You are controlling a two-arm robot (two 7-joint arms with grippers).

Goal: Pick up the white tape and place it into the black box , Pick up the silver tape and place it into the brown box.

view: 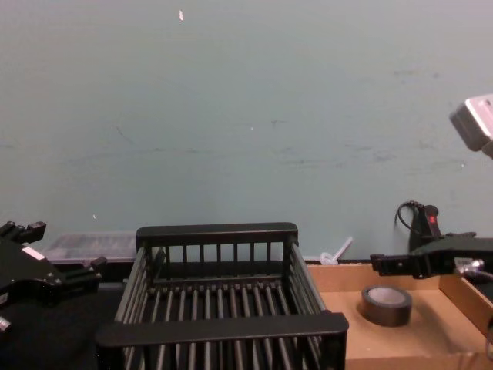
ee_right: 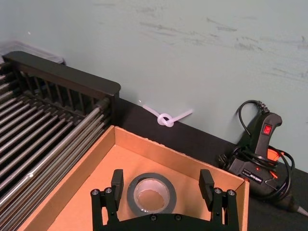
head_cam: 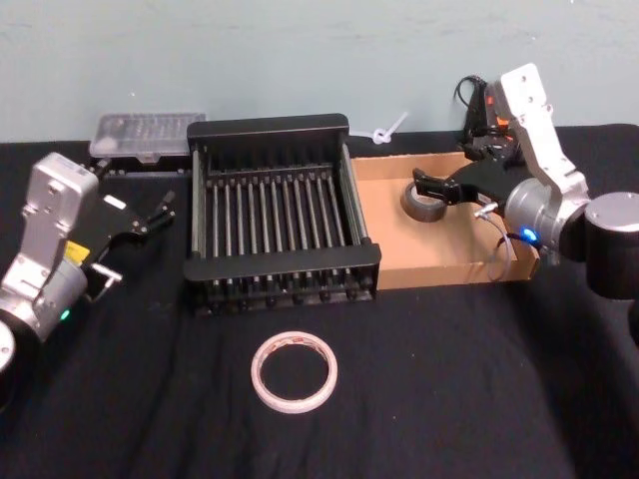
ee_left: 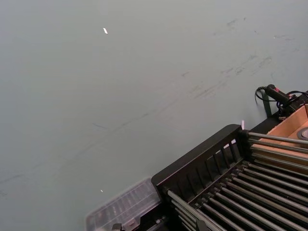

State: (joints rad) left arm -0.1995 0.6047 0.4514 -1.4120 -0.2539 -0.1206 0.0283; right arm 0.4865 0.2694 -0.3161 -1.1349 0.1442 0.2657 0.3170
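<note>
The white tape (head_cam: 295, 371) lies flat on the black tablecloth, in front of the black box (head_cam: 280, 215), with neither gripper near it. The silver tape (head_cam: 423, 204) lies flat on the floor of the brown box (head_cam: 449, 261), just right of the crate. My right gripper (head_cam: 444, 195) hangs open over that roll; in the right wrist view its fingers (ee_right: 117, 180) stand wide apart on either side of the silver tape (ee_right: 151, 192). My left gripper (head_cam: 135, 239) is open, left of the crate and a little above the cloth, holding nothing.
A clear plastic case (head_cam: 148, 135) sits behind the crate's left corner. A black glue gun (head_cam: 484, 115) with its cable lies behind the brown box, and a white knotted tie (head_cam: 389, 130) rests by the wall. Open cloth surrounds the white tape.
</note>
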